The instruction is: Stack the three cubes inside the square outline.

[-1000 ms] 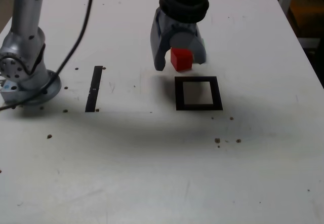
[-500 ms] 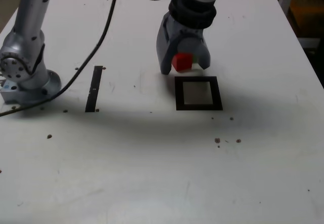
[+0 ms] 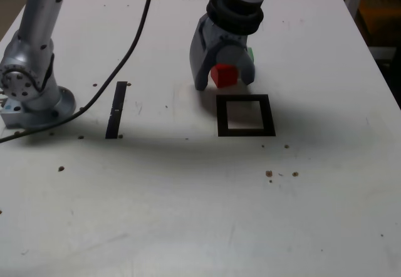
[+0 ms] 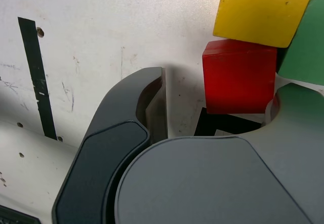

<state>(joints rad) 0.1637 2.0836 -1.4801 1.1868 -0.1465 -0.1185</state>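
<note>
The red cube point(image 3: 224, 75) sits on the table between my gripper's point(image 3: 223, 81) fingers, just behind the far edge of the square outline point(image 3: 245, 132). In the wrist view the red cube point(image 4: 238, 74) stands beside a corner of the outline point(image 4: 208, 126). White table shows between it and one finger point(image 4: 152, 95), so the gripper point(image 4: 223, 89) is open around it. The other finger looks close against the cube. The yellow cube point(image 4: 260, 8) and green cube point(image 4: 304, 49) lie just beyond the red one. Only a sliver of the green cube point(image 3: 250, 54) shows in the exterior view; the yellow one is hidden there.
A narrow black strip point(image 3: 116, 109) lies on the white table toward the exterior view's left, near the arm's base point(image 3: 31, 95). A black cable point(image 3: 135, 32) hangs from the arm toward the base. Small dark specks point(image 3: 269, 173) dot the table in front of the outline.
The gripper has sunk a little and turned slightly around the red cube, which stays behind the outline. The cable has swung toward the exterior view's right.
</note>
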